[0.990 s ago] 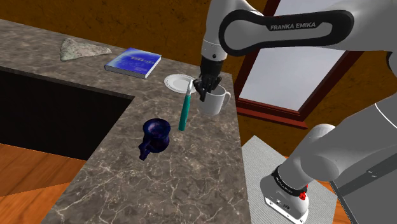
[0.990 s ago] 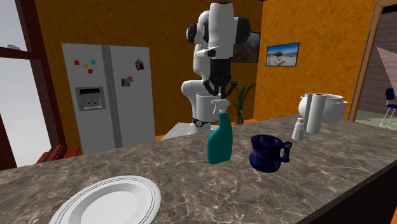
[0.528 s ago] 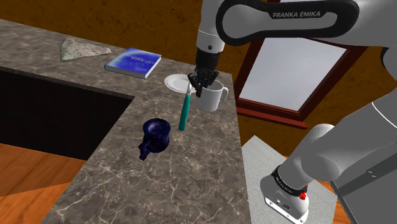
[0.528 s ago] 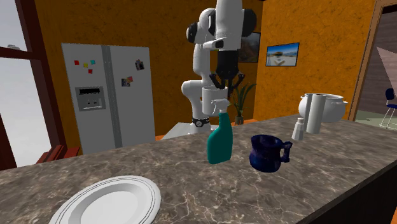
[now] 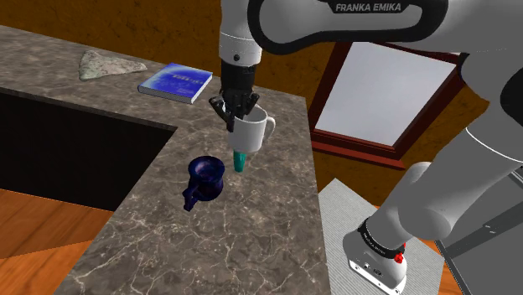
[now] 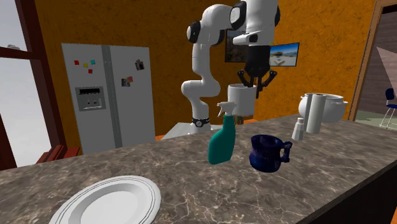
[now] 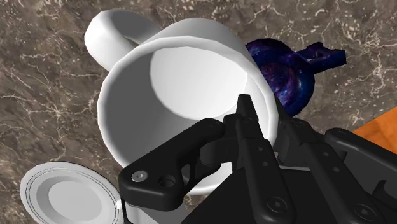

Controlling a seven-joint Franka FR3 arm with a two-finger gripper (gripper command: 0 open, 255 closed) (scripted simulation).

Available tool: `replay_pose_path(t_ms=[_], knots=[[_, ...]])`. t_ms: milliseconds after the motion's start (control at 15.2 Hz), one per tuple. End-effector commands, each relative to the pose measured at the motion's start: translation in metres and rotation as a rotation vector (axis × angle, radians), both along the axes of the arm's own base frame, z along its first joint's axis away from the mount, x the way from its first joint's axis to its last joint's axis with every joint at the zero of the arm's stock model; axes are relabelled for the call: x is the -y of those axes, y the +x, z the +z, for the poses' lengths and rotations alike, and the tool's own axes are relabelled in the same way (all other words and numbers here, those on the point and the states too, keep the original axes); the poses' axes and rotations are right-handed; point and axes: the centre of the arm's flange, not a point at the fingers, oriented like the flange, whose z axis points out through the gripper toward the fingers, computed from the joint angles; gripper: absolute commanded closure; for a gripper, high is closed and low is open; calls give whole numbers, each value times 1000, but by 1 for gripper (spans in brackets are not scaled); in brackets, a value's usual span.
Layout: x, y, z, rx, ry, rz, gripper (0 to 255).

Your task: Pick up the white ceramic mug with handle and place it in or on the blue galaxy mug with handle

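Since a second ago your arm has carried the white mug up and toward the shoulder view's left; it now hangs in the air beside the teal spray bottle. The arm stretches out over the desk with the wrist pointing straight down. The hand is clamped on the mug's rim, one finger inside and one outside, mug upright. The dark blue galaxy mug stands on the desk, lower and near.

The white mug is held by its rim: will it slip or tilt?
Probably rigid: the white mug shows no bending in the hand. It may tilt, since only one wall is pinched. Its smooth surface could slip.
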Motion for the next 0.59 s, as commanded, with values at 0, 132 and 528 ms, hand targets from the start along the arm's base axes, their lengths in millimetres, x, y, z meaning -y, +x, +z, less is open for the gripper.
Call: replay_pose_path(t_ms=[0,132,528], knots=[[-28,3,4,0,1,-2,255],[-54,7,7,0,1,-2,255],[-105,16,2,0,1,-2,255]])
